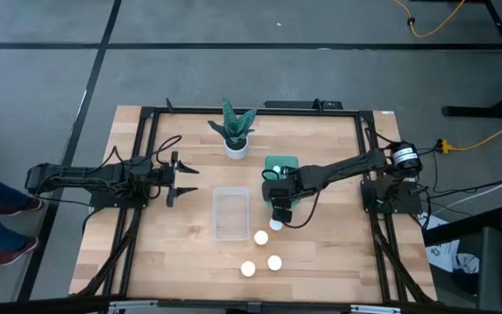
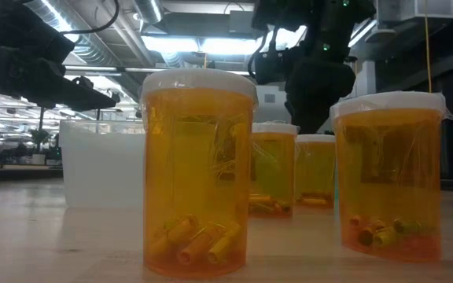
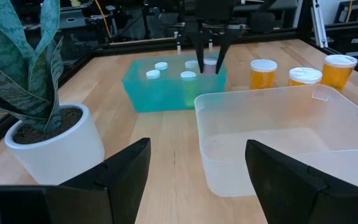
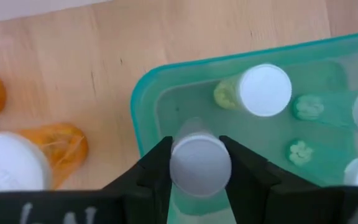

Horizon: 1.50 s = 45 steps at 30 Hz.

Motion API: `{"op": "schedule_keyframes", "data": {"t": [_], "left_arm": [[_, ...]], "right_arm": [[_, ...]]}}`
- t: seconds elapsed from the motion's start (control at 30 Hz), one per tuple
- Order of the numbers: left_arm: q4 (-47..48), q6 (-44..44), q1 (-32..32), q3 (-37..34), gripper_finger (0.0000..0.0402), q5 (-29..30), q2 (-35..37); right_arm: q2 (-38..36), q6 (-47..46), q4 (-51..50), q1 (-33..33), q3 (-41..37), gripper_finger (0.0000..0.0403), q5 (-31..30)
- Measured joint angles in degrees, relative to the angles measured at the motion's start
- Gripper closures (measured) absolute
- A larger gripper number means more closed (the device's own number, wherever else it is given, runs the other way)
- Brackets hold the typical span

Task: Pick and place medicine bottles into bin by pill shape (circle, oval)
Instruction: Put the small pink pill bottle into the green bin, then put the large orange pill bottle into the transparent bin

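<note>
My right gripper is opening around a white-capped bottle at the near corner of the teal bin. Several white-capped bottles stand upright in that bin. Several orange bottles with white caps stand on the table near the front, close in the low view. An empty clear bin lies left of them. My left gripper is open and empty, left of the clear bin, fingers level toward it. My right gripper has the bottle between its two fingers, at its top by the white cap. The fingers come from above, pointing down. The bottle stands upright, its lower part inside the teal bin's corner. I cannot tell whether it rests on the bin's bottom.
A snake plant in a white pot stands at the far middle, just left of the teal bin and close to my left gripper's view. A black frame runs around the table's edges.
</note>
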<state>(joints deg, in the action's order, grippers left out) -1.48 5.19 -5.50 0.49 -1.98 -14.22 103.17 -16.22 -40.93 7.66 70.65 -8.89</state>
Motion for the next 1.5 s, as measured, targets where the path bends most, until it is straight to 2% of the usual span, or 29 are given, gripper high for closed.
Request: {"op": "schedule_keyframes", "data": {"t": [0.3,0.67,0.9,1.13,1.3,1.5], "left_arm": [[0.0,0.0,0.0,0.0,0.0147,0.0,0.0],[0.0,0.0,0.0,0.0,0.0147,0.0,0.0],[0.0,0.0,0.0,0.0,0.0147,0.0,0.0],[0.0,-0.5,0.0,0.0,0.0147,0.0,0.0],[0.0,-0.6,0.0,0.0,0.0147,0.0,0.0],[0.0,-0.6,0.0,0.0,0.0147,-0.1,0.0]], "right_arm": [[0.0,0.0,0.0,0.0,0.0,0.0224,0.0],[0.0,0.2,-3.0,0.0,4.0,0.0220,0.0],[0.0,-2.6,-15.0,1.7,12.2,0.0220,0.0],[-0.2,-3.4,-37.1,7.6,17.1,0.0225,3.4],[-3.7,-9.2,-41.9,14.2,14.4,0.0235,2.5],[-16.0,-22.0,-33.8,23.2,2.9,0.0246,-6.2]]}}
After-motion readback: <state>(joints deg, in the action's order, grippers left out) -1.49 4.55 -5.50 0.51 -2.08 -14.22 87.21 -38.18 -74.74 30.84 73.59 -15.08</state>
